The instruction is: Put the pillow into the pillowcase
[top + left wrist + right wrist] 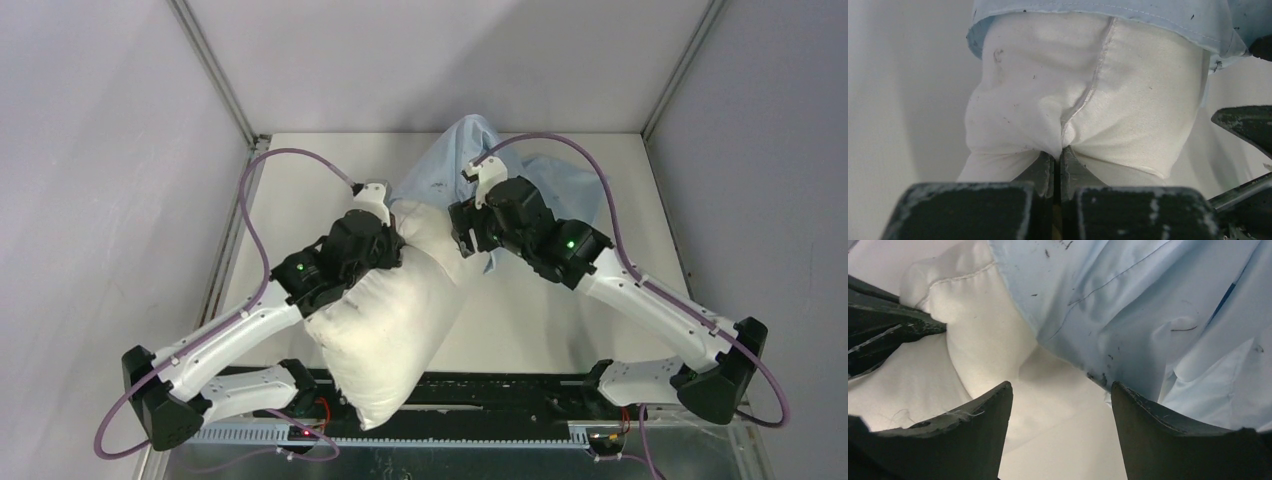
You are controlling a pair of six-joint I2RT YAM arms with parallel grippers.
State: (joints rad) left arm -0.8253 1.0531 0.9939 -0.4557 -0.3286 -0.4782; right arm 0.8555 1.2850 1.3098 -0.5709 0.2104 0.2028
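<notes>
"Two grippers in shot. What did your left one have?"

"My left gripper was pinched shut on a fold of the pillow, right on its seam. I judged that hold was there to steer the cushion and push it forward."

"Where did the pillow lie?"

"Slantwise across the table, with its near corner reaching past the front edge. Its far end was tucked inside the mouth of the pillowcase. Only that end was covered and most of the white was bare, so I reckoned the job was barely begun."

"And the pillowcase itself?"

"Bunched toward the back of the table, its hem lying across the pillow's far end."

"The right side?"

"My right gripper had its jaws spread with nothing between them, just beside the hem where blue met white. I read it as placed to take a bite of that edge and draw it down over the pillow while the left held firm."

"Any worry?"

"Thin cloth could slip off the plump corner if the bite was shallow."
</notes>
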